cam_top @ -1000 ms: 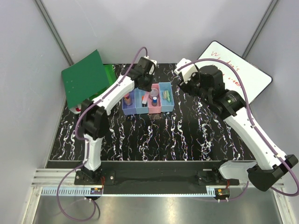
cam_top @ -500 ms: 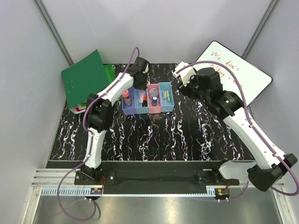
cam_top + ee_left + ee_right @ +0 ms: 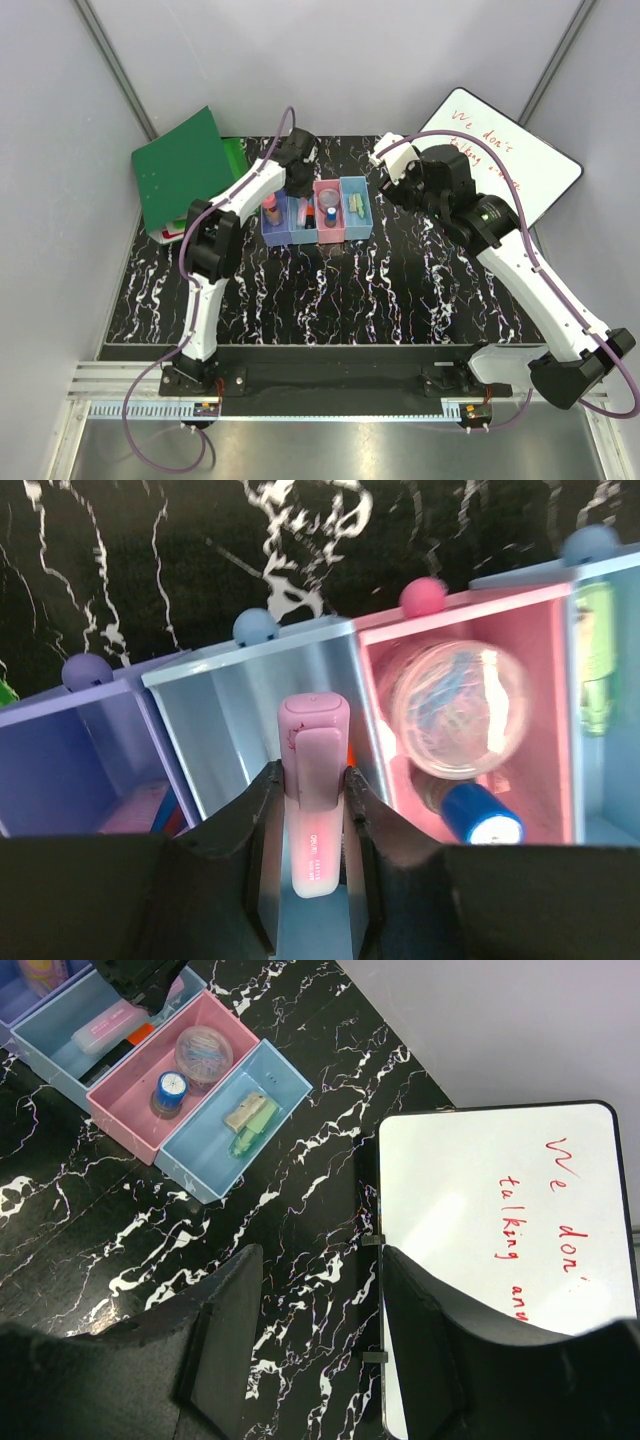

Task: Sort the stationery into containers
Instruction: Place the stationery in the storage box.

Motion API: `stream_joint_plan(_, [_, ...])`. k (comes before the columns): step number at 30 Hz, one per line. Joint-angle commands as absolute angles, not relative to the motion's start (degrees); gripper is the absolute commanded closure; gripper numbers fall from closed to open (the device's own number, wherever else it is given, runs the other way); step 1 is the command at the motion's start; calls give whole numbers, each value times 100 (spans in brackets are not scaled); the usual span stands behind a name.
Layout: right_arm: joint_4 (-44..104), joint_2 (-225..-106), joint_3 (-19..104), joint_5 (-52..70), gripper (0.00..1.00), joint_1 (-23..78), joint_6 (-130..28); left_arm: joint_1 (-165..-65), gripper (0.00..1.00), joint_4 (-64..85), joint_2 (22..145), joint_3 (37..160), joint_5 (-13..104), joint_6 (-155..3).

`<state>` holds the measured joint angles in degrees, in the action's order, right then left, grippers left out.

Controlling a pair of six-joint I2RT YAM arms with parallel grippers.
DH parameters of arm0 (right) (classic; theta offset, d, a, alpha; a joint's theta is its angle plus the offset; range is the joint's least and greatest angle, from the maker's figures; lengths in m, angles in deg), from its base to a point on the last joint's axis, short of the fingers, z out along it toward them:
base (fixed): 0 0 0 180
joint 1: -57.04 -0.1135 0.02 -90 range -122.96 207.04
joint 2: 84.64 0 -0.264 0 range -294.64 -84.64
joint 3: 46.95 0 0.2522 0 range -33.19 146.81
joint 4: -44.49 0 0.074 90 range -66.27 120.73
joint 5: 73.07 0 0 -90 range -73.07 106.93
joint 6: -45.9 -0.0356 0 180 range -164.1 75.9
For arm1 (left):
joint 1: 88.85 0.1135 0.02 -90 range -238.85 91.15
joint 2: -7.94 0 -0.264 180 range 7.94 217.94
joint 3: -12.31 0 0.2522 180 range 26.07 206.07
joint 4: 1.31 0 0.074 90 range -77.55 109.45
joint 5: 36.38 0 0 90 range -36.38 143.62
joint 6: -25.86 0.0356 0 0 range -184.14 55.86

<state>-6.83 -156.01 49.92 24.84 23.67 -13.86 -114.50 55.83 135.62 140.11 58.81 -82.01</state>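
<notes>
My left gripper (image 3: 310, 776) is shut on a pink marker (image 3: 312, 720) and holds it lengthwise over the second container, a light blue bin (image 3: 220, 705). Left of it is the purple-blue bin (image 3: 70, 755), which holds a pink and orange piece. The pink bin (image 3: 395, 670) on the right holds a round clear case (image 3: 455, 705) and a blue-capped piece (image 3: 482, 815). A green highlighter (image 3: 250, 1120) lies in the last light blue bin (image 3: 205, 1165). My right gripper (image 3: 320, 1290) hangs open over the dark table, right of the bins.
A whiteboard (image 3: 500, 150) with red writing lies at the back right, its edge just under my right gripper. A green folder (image 3: 185, 165) leans at the back left. The bin row (image 3: 345, 232) sits mid-table at the back.
My left gripper has moved down and slightly left over the light blue bin, still holding the pink marker. The right arm has shifted slightly.
</notes>
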Motion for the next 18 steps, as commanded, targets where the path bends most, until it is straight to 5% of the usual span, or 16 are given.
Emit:
stream_joint_plan(1, [-539, -15548, 5110, 2537, 41, 2408, -1334, -11364, 75, 5455, 13398, 13683, 6065, -8339])
stream_joint_plan(7, [-539, -15539, 5119, 2528, 41, 2399, -1351, -11329, 75, 5438, 13398, 13585, 6056, -8295])
stream_joint_plan(14, [-530, -15504, 5083, 2528, 41, 2399, -1351, -11329, 38, 5420, 13433, 13787, 6012, -8216])
stream_joint_plan(18, [-513, -15487, 5066, 2546, 41, 2399, -1351, -11329, 43, 5411, 13398, 13805, 5959, -8181])
